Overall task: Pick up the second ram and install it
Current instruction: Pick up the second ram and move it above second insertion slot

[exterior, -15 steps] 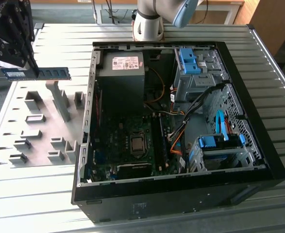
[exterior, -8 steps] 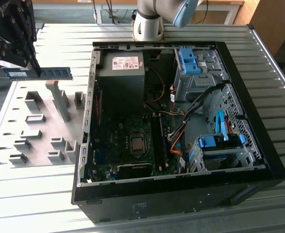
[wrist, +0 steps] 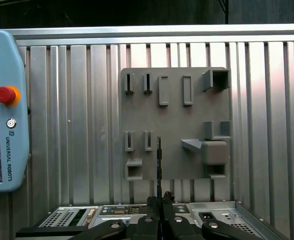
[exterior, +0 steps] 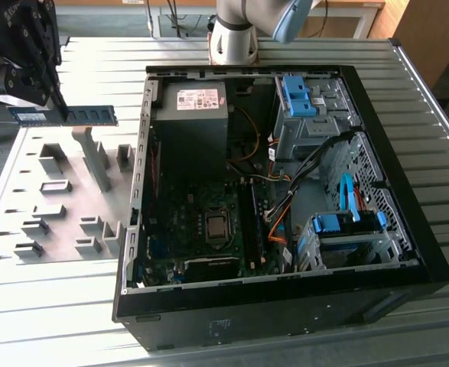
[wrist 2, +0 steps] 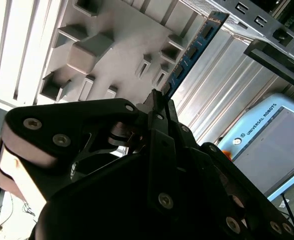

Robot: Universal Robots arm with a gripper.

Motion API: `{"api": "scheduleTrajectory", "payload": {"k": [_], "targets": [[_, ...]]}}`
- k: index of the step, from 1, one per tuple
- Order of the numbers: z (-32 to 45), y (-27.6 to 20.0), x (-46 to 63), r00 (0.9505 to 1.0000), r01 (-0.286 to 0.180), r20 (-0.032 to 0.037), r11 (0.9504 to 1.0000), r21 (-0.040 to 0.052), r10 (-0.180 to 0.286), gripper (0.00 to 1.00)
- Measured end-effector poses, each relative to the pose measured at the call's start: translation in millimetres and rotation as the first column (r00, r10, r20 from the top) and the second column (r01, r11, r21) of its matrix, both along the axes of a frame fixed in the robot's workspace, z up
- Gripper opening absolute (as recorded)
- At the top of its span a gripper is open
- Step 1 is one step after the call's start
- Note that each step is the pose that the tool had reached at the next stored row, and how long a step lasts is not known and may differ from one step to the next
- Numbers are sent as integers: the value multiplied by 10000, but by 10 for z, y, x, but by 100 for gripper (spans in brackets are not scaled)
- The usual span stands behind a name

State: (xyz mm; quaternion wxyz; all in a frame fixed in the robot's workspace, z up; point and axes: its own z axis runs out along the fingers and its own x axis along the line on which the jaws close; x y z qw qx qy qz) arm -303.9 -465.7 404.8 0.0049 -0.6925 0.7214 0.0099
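Gripper [exterior: 58, 105] is closed on the second ram [exterior: 86, 115], pinching its flat faces. The stick lies level and long-axis horizontal, in the air over the far edge of the grey fixture plate [exterior: 17, 183] and apart from it. It is off to the exterior view's left of the PC case [exterior: 411, 200], not inside it.

Why so (judgement):
- A grip on the flat faces keeps the long edges free, so the contact edge can meet a slot w/o the fingers in the way.
- A level stick helps both ends seat evenly.
- The plate has upright pockets, prob. to present parts on edge for this kind of pinch.
- The case lies on its side w/ the panel off, so the motherboard [exterior: 186, 222] faces up and the arm can reach it from above.
- DIMM slots [exterior: 248, 218] run beside the CPU socket [exterior: 218, 227].

Hidden / unclear:
- In the first wrist view the stick is edge-on, a thin dark line [wrist: 159, 160], so no chips or label are readable.
- In the second wrist view the chip side shows [wrist 2: 194, 50], but the gripper body covers the gripped end.
- I can't tell which long edge carries the contacts.
- The slots are too dark to say whether any is occupied or whether the latches are open.
- The teach pendant [wrist: 1, 125] is cut off at the frame edge.
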Motion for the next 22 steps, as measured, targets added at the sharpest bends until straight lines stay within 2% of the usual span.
{"api": "scheduleTrajectory", "payload": {"k": [22], "targets": [[0, 0, 128, 10000, 0, 0, 10000, 1, 0, 14]]}}
